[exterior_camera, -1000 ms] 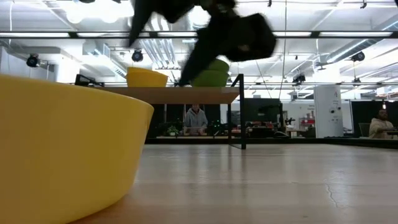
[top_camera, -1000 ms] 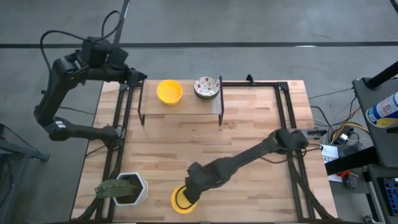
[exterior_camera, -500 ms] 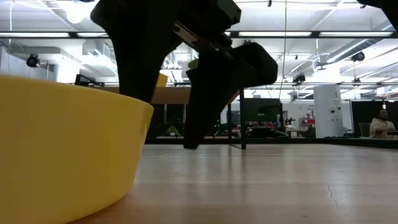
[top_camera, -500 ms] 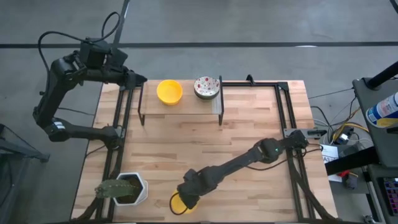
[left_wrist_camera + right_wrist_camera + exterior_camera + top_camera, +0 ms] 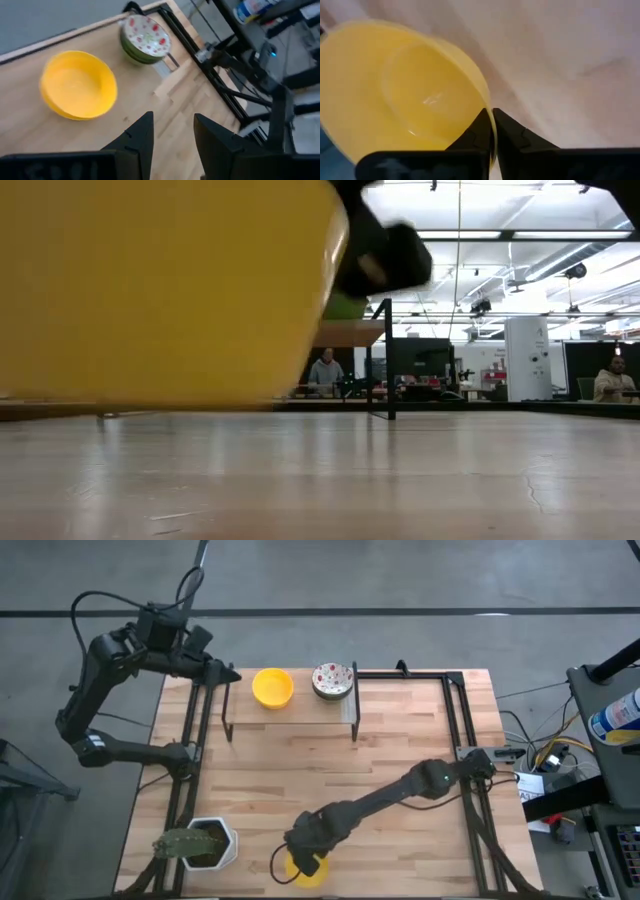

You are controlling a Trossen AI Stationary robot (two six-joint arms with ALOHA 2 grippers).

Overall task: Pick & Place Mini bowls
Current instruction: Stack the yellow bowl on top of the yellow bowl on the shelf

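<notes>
My right gripper [image 5: 304, 848] is shut on a plain yellow mini bowl [image 5: 310, 871] at the table's near edge; the bowl fills the upper left of the low view [image 5: 160, 290], clear of the tabletop. A second yellow bowl [image 5: 272, 687] and a speckled white bowl [image 5: 333, 680] rest on their bases on a raised wooden shelf [image 5: 290, 712] at the far side. My left gripper [image 5: 172, 142] is open and empty at the table's far left corner, beside the shelf. My right gripper pinches the yellow bowl's rim [image 5: 486, 106], one finger inside the bowl and one outside. The fingers come from above, slanting toward the table's near edge. The bowl hangs lifted clear of the table, with its underside [image 5: 170, 395] above the wood.
A white hexagonal pot with a green cactus [image 5: 203, 843] stands at the near left corner. Black frame rails [image 5: 462, 730] run along the table's left and right sides. People show in the room beyond the table [image 5: 322, 372].
My right gripper has gone toward the table's near edge and down onto the yellow bowl and has taken hold of its rim. The bowl, which sat on the table, is now lifted clear of it.
</notes>
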